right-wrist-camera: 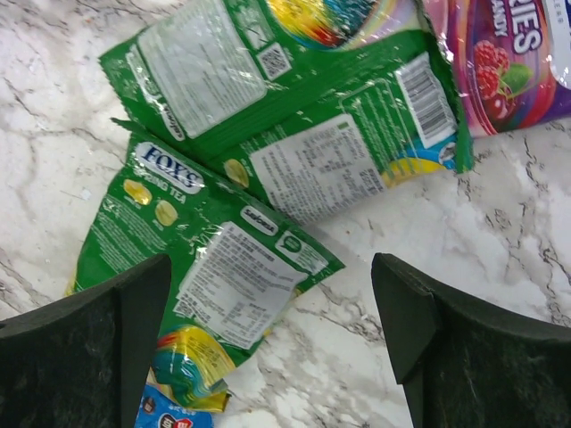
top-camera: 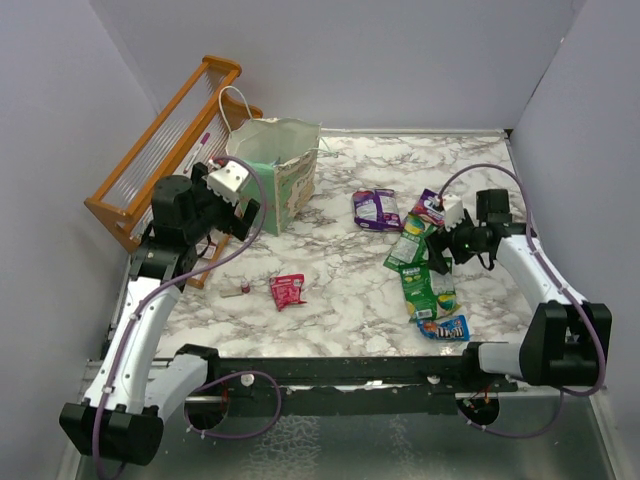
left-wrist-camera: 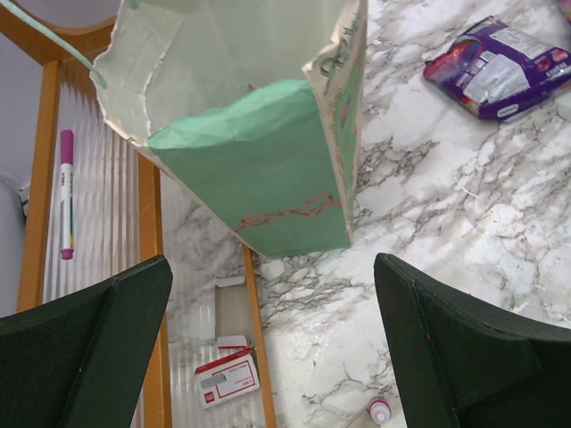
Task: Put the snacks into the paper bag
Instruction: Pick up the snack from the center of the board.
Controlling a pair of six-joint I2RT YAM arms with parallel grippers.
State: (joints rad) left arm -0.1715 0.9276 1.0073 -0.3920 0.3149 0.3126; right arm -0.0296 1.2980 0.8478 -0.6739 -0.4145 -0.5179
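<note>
Right gripper (right-wrist-camera: 268,267), jaws apart, hangs over the green packet (right-wrist-camera: 196,259) at the right of the table (top-camera: 340,300); we judge it light, crinkly and slippery, best pinched at a raised edge; left gripper (left-wrist-camera: 272,267) gapes empty by the paper bag (top-camera: 275,170).

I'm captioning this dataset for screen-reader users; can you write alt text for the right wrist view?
The right gripper, jaws open, looks down on overlapping green snack packets, the lowest a Fox's spring tea packet, lying on a marble table. A purple berry-candy packet shows at top right, a blue packet at bottom left.
</note>
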